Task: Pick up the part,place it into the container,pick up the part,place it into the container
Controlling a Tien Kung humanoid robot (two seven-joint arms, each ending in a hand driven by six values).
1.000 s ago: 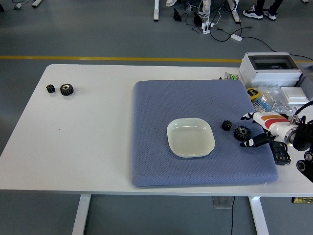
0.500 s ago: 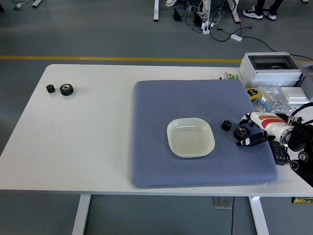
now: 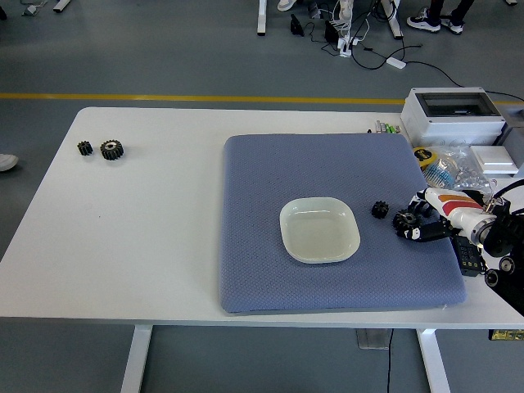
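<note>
1. The larger black toothed metal gear (image 3: 404, 220) lies on the blue textured fabric mat (image 3: 270, 180), right of the dish and just beside the mat's right edge. It has not been lifted.
2. The smaller black gear (image 3: 379, 210) sits just up and left of it, apart from it and untouched.
3. My right hand (image 3: 422, 221) has lowered slightly at the larger gear over the last second. 1 second ago its dark fingers stood spread on either side of the larger gear; now they have drawn narrow around it and appear to touch it. I judge this a grasp being closed, though at this size I cannot confirm a firm hold.
4. The pale rounded-square shallow dish (image 3: 319, 230), the container, rests near the mat's centre and holds nothing. No part has been delivered, so the task is at its 1st pick.
5. Next step, in my judgement: lift clear, carry left over the small gear's side without knocking it, release above the dish.
6. 2 more black gears (image 3: 102, 149) lie well apart at the far left of the white table (image 3: 147, 237).
7. A grey plastic box (image 3: 453, 115) and loose packaging occupy the table's right rear corner.
8. The left arm is out of view.
</note>
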